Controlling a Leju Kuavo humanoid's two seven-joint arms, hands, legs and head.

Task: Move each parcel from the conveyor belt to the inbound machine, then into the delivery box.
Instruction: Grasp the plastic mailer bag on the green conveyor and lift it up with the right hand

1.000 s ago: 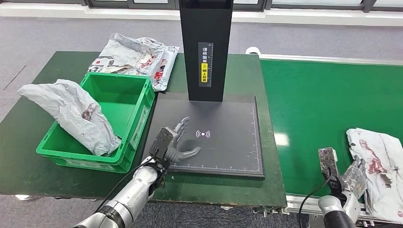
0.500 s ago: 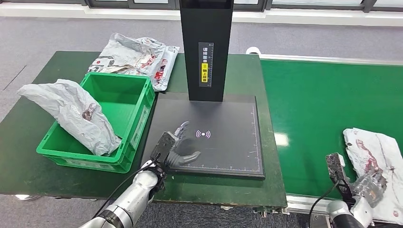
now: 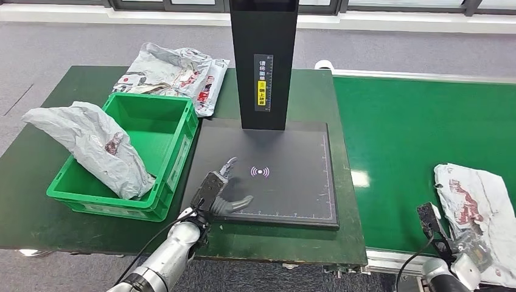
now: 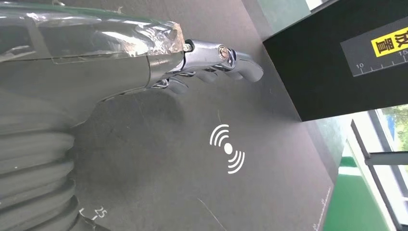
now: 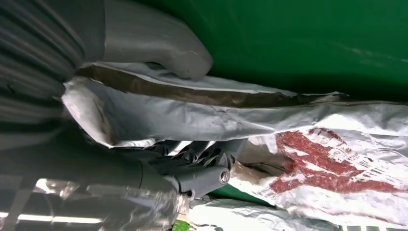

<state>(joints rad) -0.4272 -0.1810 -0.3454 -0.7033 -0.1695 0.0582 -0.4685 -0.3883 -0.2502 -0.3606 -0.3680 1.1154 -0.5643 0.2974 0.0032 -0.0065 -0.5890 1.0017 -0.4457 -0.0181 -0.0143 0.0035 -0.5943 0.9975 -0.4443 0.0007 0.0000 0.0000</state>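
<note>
Head view: my right hand (image 3: pixel 467 249) has slid down to the near edge of the conveyor belt (image 3: pixel 414 140) over the last second, and the parcel (image 3: pixel 477 207) has crept a little toward the table. Right wrist view shows my thumb (image 5: pixel 159 41) on top of the grey mailer (image 5: pixel 250 120) and darker fingers (image 5: pixel 202 163) curled under its edge, so I'd call it pinched, grip just made. My left hand (image 3: pixel 220 193) has eased back toward the front of the inbound machine's scan plate (image 3: pixel 292 182), fingers apart, holding nothing. Plate is bare by the signal mark (image 4: pixel 227 155), ready for this parcel. One parcel (image 3: pixel 91 146) already hangs over the green delivery box (image 3: pixel 176 146); more lie behind it (image 3: pixel 176 76) on the table (image 3: pixel 36 201). Next step, I'd judge: lift and carry across to the plate.
</note>
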